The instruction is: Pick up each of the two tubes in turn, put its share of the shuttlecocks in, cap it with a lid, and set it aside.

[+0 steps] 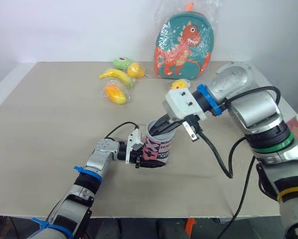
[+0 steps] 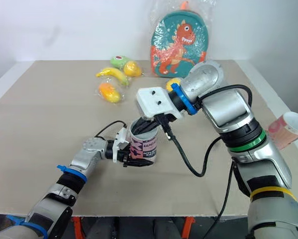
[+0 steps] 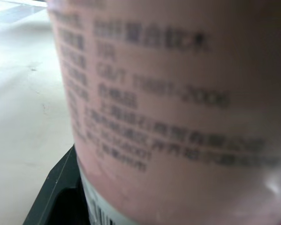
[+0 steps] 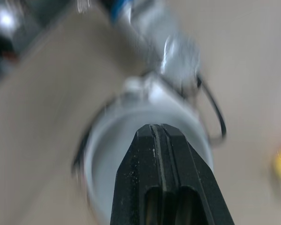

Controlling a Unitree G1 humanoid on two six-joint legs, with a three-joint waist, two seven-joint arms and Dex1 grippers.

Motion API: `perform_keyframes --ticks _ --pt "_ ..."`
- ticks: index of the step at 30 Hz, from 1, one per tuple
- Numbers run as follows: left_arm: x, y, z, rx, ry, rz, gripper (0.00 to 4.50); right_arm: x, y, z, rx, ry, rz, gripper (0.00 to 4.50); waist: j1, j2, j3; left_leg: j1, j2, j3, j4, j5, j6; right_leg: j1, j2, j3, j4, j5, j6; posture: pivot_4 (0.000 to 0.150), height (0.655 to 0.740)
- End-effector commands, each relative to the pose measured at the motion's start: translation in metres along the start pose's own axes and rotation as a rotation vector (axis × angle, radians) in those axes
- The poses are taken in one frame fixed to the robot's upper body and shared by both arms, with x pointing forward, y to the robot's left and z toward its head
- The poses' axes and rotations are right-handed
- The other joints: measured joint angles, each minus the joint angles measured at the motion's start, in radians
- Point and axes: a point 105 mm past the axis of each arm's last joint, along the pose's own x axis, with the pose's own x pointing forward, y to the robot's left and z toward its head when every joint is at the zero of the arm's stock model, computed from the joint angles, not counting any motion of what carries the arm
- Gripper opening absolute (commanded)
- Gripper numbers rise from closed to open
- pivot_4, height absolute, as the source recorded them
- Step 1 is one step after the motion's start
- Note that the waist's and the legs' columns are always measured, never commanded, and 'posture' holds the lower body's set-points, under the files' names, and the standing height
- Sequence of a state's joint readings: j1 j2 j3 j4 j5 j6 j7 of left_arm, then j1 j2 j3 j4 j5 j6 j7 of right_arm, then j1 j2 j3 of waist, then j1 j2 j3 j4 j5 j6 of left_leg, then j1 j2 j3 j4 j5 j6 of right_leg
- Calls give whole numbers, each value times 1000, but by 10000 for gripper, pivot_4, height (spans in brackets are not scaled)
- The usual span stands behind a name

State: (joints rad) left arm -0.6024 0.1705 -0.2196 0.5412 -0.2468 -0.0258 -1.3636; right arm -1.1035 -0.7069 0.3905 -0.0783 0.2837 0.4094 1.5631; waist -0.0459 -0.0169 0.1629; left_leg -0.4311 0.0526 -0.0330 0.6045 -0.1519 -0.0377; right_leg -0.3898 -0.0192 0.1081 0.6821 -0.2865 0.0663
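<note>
Sideways, left gripper clamps the glossy cylindrical tube; right gripper, pinched closed, pokes inside.

robot test lab, plain board table, bare white wall

I count two tubes: the centre tube in front of me and the edge tube at 3 o'clock. Toward 12 o'clock there are five bagged toy fruits: banana, green fruit, orange fruit, mango and yellow fruit. There is one dinosaur backpack and one table.
</note>
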Motion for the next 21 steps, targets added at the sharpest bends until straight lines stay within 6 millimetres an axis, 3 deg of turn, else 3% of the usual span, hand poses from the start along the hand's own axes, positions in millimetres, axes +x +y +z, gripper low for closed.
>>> perform_keyframes --ticks 1,5,6,9,15,17,21 --pt "0 0 5 39 -4 -6 27122 -48 7 13 35 -75 -179 469 11 0 1 -7 -1 -2 1 0 0 -5 0 -2 0 1 -2 1500 7347" --pt "1 -2 4 41 6 -26 27122 -68 32 5 137 -88 -311 469 21 -1 1 -9 -3 -3 2 -3 -2 -5 -4 -3 -2 -1 0 1500 7347" --pt "1 -2 5 38 3 -28 30831 -69 35 2 154 -83 -343 134 22 0 1 -9 -3 -3 1 -3 -2 -4 -4 -4 -2 -2 -1 1500 7347" --pt "1 -3 9 29 -9 -53 43750 -70 43 -12 232 -73 -441 10289 12 2 2 -7 -3 -3 1 -4 -2 -4 -3 -3 -1 -3 -1 1500 7347" --pt "-2 2 15 62 -23 -40 45000 -62 70 -28 371 -126 -550 37532 11 2 3 -7 -4 -5 4 -3 -2 -2 -3 -4 -1 -4 2 1500 7347" --pt "-4 2 15 61 -20 -42 45000 -60 75 -31 397 -137 -577 44480 11 1 4 -8 -4 -4 4 -3 -2 -2 -4 -4 -1 -3 3 1500 7347" --pt "-12 2 16 60 -9 -44 45000 -63 80 -39 460 -160 -671 44480 8 0 4 -7 -4 -4 5 -3 -2 -1 -3 -4 -1 -5 7 1500 7347"
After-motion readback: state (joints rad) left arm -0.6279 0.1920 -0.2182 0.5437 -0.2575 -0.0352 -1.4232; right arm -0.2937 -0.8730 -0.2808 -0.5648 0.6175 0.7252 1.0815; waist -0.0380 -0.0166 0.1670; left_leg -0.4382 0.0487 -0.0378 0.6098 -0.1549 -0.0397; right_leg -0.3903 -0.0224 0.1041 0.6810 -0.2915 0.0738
